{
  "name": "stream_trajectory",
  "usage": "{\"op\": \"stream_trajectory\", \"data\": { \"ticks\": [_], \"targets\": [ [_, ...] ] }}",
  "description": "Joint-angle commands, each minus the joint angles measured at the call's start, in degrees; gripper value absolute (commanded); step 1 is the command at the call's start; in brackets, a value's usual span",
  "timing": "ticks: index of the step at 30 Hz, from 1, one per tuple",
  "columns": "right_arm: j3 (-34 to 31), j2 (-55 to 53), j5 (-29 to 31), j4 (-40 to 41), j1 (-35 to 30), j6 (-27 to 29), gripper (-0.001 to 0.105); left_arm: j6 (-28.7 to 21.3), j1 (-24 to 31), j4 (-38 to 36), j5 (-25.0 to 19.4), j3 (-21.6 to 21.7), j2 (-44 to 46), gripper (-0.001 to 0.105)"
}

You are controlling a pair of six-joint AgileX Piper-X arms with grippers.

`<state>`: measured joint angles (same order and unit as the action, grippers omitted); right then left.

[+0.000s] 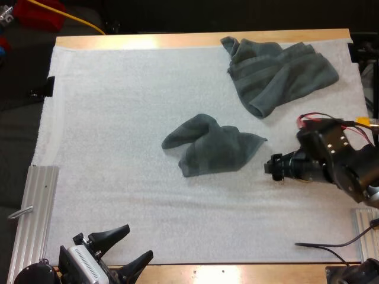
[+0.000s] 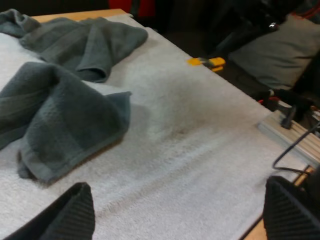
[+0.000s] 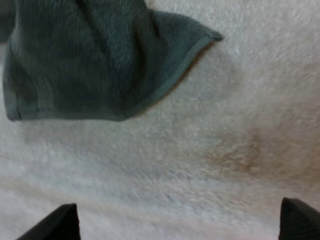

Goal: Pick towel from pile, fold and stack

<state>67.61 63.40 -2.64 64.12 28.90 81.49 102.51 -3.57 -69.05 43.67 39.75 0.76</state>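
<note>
A crumpled dark grey-green towel (image 1: 213, 145) lies in the middle of the white mat (image 1: 118, 118). A second, loosely bunched towel (image 1: 278, 71) rests at the mat's far right corner. My left gripper (image 1: 136, 242) stands open at the near edge, well short of the middle towel. From the left wrist, the near towel (image 2: 60, 115) lies ahead of the open gripper (image 2: 182, 210), and the other towel (image 2: 85, 45) lies behind it. My right gripper (image 1: 273, 167) points at the middle towel's right corner from a short way off. In the right wrist view the towel corner (image 3: 90, 60) lies beyond the wide-apart fingers (image 3: 60, 222), untouched.
Aluminium rails run along the table's left side (image 1: 35, 213) and right side (image 1: 364, 228). A black cable (image 1: 323, 247) lies at the near right. The wooden table edge (image 1: 177, 40) borders the far side of the mat.
</note>
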Motion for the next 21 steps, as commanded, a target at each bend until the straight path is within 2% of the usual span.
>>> {"op": "stream_trajectory", "data": {
  "ticks": [1,6,8,13,21],
  "targets": [
    [-0.8,-0.6,-3.0,-1.6,-1.6,-0.3,0.076,0.5,-0.4,0.1,1.0,0.3,2.3,0.068],
    [-4.8,-0.6,-10.4,-7.7,-8.8,-2.7,0.076,0.5,-0.7,0.1,1.0,0.3,2.3,0.068],
    [-7.0,-0.6,-14.9,-11.5,-11.6,-5.1,0.076,0.5,-0.7,0.1,1.0,0.3,2.3,0.068],
    [-11.9,0.0,-20.4,-20.8,-15.2,-11.8,0.076,0.5,-0.7,0.1,1.0,0.3,2.3,0.068],
    [-14.5,6.5,-22.1,-30.2,-15.5,-17.9,0.076,0.5,-0.7,0.1,1.0,0.3,2.3,0.068]
  ]
}}
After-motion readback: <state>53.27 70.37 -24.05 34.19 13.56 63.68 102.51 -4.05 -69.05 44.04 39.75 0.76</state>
